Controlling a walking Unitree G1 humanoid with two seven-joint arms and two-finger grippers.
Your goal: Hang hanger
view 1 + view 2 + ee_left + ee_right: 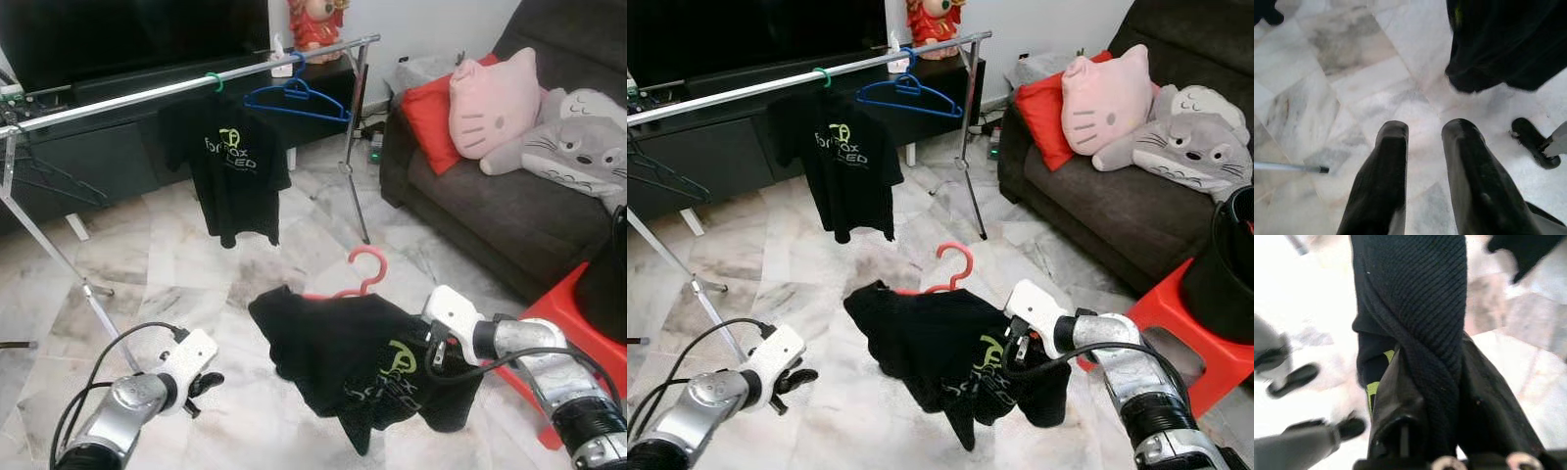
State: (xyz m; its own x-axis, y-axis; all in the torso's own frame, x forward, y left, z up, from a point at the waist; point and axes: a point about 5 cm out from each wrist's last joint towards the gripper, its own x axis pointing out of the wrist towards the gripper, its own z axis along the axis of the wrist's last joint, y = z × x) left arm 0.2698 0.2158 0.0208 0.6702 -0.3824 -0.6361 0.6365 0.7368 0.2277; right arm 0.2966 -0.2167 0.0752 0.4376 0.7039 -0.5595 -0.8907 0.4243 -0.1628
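Above the marble floor (196, 294), between the two arms, a red hanger (358, 277) dressed in a black shirt (362, 367) is held up by the right gripper (1420, 396); in the right wrist view the two fingers are seen clamped on a twisted fold of the shirt, so the hanger appears to be carried through the cloth rather than by its frame, though any contact with the frame is hidden. The left gripper (1425, 147) hangs low over the floor near the shirt's left edge, its fingers a little apart and holding nothing.

On progress, the task is judged to be at its middle: the load has been lifted, but the hook is not yet on the rail (186, 86), which stands well apart, farther ahead and higher. On that rail a second black shirt (227, 166) on a green hook and a bare blue hanger (297, 98) are already hung; free rail is seen beyond the blue hanger, toward the upright. What is left, by this reading: the approach, the raising of the hook above the bar, and the release.

The hook is pointed upward, opening toward the robot's left; the long axis is judged to lie roughly crosswise to the robot, dipping toward its right, though the shoulders are mostly covered by cloth.
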